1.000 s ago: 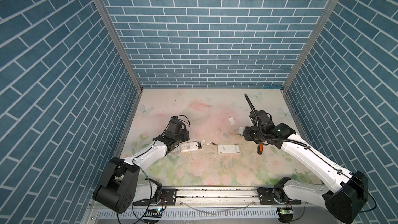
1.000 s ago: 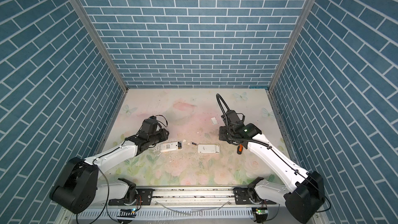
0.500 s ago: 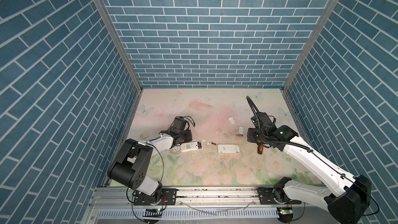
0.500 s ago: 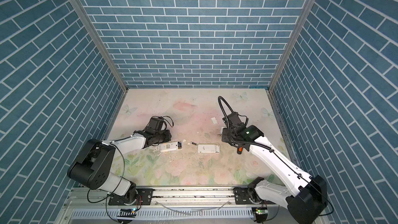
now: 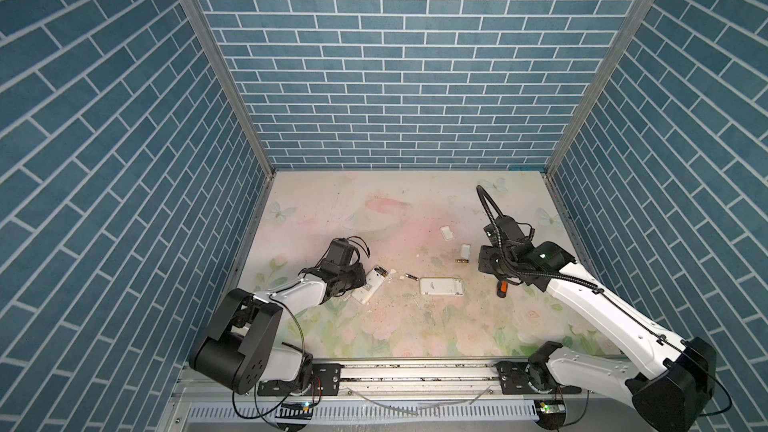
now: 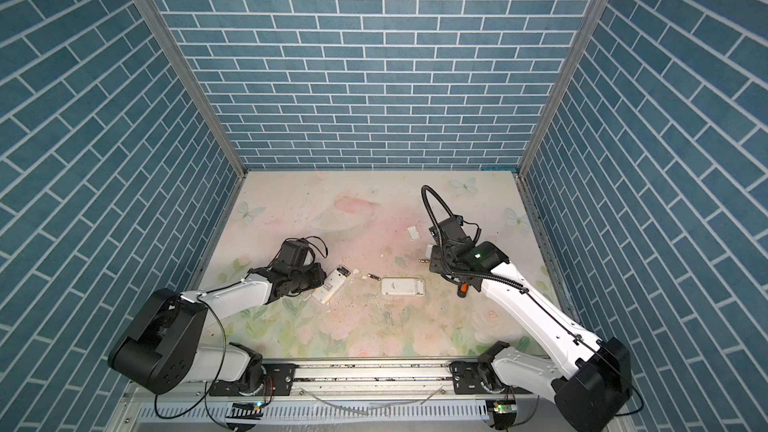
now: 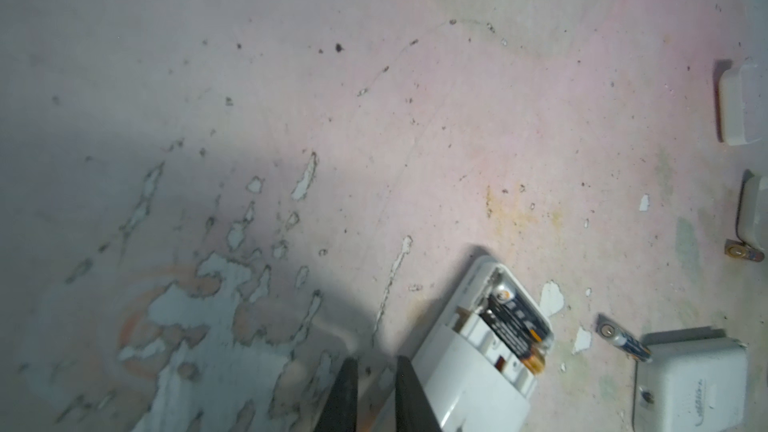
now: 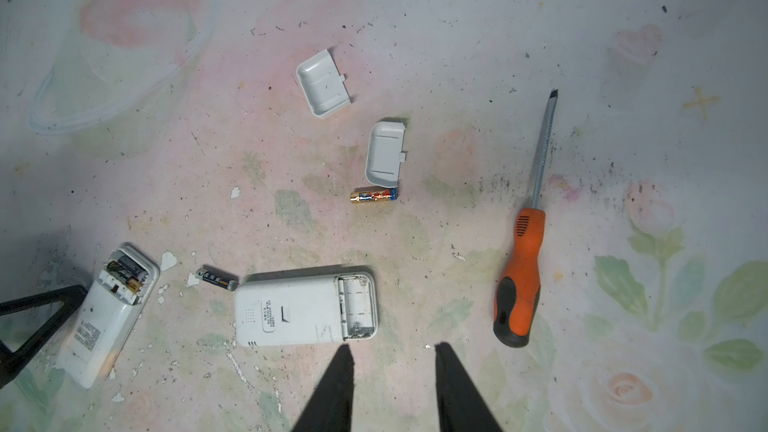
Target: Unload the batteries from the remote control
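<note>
Since a second ago the slim remote has swung from lying crosswise to a slant. My left arm has also lowered its claw, and my right arm has barely shifted.

In both top views my left claw sits low at the side of the slim remote. The wide remote lies flat mid-table. A dark battery rests on the mat between the two remotes. A gold battery lies farther back, right against one white cover. A second cover sits beyond that. An orange-handled screwdriver shows from under my right arm.

From my left wrist, my fingers are drawn almost together, with a sliver of mat between them, and pinch nothing. One finger lies against the slim remote's side. That remote's bay is open, with a seated battery in it. I cannot tell whether another sits beside it. The dark battery lies loose just beside the wide remote's corner.

From my right wrist, my right claw is spread with nothing between its fingers. It hangs above bare mat near the wide remote's open, empty bay. The screwdriver lies off to one side, well clear of my fingers. The gold battery and both covers lie beyond the wide remote.
</note>
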Motion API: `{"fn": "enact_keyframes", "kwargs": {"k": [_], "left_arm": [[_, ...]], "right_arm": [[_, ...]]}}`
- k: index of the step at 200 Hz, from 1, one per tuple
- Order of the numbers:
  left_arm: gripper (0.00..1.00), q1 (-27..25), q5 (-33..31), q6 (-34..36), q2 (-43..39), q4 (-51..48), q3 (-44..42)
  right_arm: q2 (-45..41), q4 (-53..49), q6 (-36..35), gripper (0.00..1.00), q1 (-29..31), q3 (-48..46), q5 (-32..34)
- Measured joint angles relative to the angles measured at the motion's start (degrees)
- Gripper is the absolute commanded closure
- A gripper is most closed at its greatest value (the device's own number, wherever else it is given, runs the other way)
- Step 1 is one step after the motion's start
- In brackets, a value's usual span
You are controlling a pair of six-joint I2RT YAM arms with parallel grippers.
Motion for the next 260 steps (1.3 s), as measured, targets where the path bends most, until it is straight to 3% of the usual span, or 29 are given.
{"fn": "enact_keyframes", "kwargs": {"k": [61,111,172,212,260], "left_arm": [[0.52,-0.24,-0.42,0.13,-0.61,-3.76,3.28],[0.49,-0.26,-0.42,0.98,-1.66,-7.48,10.16],[0.48,-0.26,-0.83,1.9,-8.37,-11.61,14.51],[0.45,-0.24,-1.14,1.92,-10.58,-13.81,14.64],[0.41,-0.24,-0.79,2.05,-10.71,-15.3,17.22]], "right_arm": [[0.44,-4.15,2.03,0.46,-4.66,-3.39,0.5],[1.16,-5.53,3.02,0.41,-9.75,-10.27,-0.79],[9.84,0.35,2.03,0.41,-14.32,-13.14,-4.55],[14.1,5.14,0.68,0.58,-16.11,-14.62,-6.19],[13.68,6.78,-1.33,0.96,-16.92,-16.15,-6.82]]}}
